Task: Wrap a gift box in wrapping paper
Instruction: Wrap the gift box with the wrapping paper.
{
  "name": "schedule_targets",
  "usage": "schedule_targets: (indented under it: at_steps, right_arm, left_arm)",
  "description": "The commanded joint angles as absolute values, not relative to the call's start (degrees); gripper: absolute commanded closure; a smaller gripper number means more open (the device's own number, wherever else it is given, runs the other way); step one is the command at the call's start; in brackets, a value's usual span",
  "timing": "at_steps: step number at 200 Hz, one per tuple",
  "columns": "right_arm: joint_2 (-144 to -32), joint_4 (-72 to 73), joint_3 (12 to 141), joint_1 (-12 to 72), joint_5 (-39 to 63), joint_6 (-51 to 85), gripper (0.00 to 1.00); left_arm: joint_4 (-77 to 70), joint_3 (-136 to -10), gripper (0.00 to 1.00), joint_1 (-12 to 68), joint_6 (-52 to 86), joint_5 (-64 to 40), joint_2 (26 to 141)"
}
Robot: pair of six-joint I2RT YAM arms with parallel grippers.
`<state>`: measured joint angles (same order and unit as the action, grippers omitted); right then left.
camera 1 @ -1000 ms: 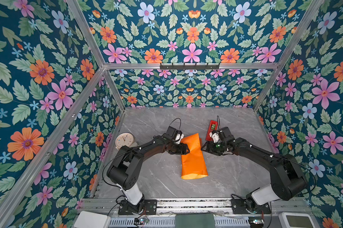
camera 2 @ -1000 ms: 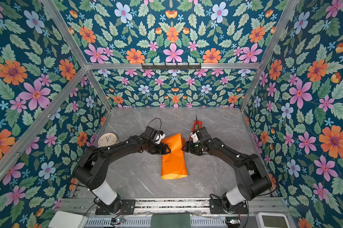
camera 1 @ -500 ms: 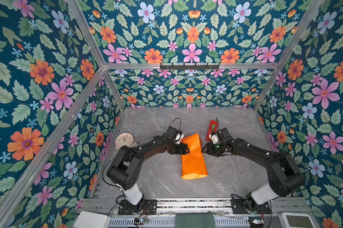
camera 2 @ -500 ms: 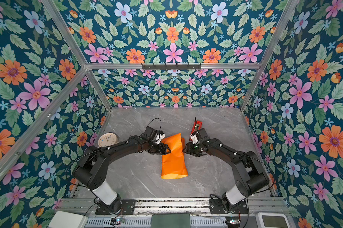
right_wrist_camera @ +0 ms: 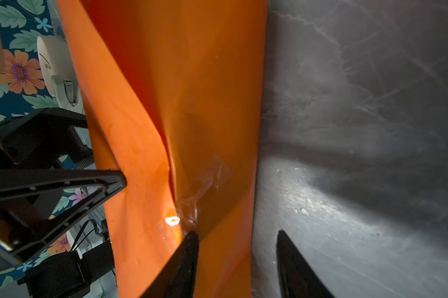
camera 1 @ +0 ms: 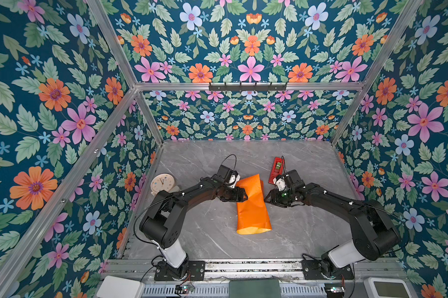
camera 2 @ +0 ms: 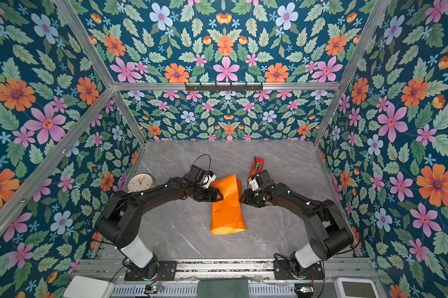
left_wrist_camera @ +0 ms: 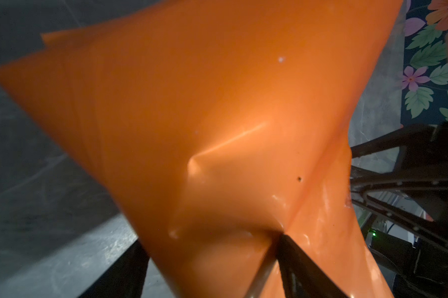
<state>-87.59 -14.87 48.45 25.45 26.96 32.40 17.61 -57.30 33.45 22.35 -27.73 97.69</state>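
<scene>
**DESK:** What is shown, and where is the parcel?

**PHOTO:** An orange sleeve of wrapping paper (camera 1: 252, 206) is seen lying on the grey worktop (camera 1: 205, 232). It is flanked by the left gripper (camera 1: 245, 196) and the right gripper (camera 1: 266, 200), which face each other across its far half. The gift box is not seen; it is judged to be inside the sleeve.

**DESK:** How is the paper expected to handle?

**PHOTO:** It is judged light, thin and glossy, easily dented and likely to slip or spring open. Creases are visible where it is touched. A hold is best taken at the overlapped seam beside the clear tape patch (right_wrist_camera: 207, 178), directly ahead of the right gripper. The firmer box edges would also serve, but not the loose open ends.

**DESK:** And the grippers?

**PHOTO:** The right gripper is seen parted, with nothing grasped. One fingertip (right_wrist_camera: 192, 240) is laid against the seam and its partner is over bare worktop. The left gripper's jaws are spread wide with paper between them, and one fingertip (left_wrist_camera: 287, 242) is pressed into a fold. Whether the paper is clamped or only braced cannot be told.

**DESK:** The arms?

**PHOTO:** Both are stretched inward from their bases, elbows bowed outward, forearms held low and nearly level. A red spirit level (camera 1: 276, 167) is seen just behind the right gripper.
</scene>
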Motion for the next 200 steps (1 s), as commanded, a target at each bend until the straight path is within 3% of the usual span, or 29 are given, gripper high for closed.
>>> schedule_targets:
  at_steps: [1, 53, 159, 200]
  right_arm:
    - [-87.1, -15.5, 49.2, 25.8, 29.1, 32.4, 0.5]
    - [-84.3, -18.1, 51.3, 25.8, 22.5, 32.8, 0.48]
    - [-90.4, -16.7, 52.8, 26.5, 23.8, 32.6, 0.45]
    - [-87.8, -20.2, 53.0, 26.3, 22.0, 30.7, 0.45]
  left_arm:
    - [26.4, -56.4, 0.21, 33.7, 20.7, -20.3, 99.0]
    - [26.5, -56.4, 0.21, 33.7, 20.7, -20.3, 98.9]
    - [26.4, -56.6, 0.21, 33.7, 20.6, -20.4, 98.8]
    - [25.6, -57.4, 0.19, 33.7, 21.6, -20.9, 98.0]
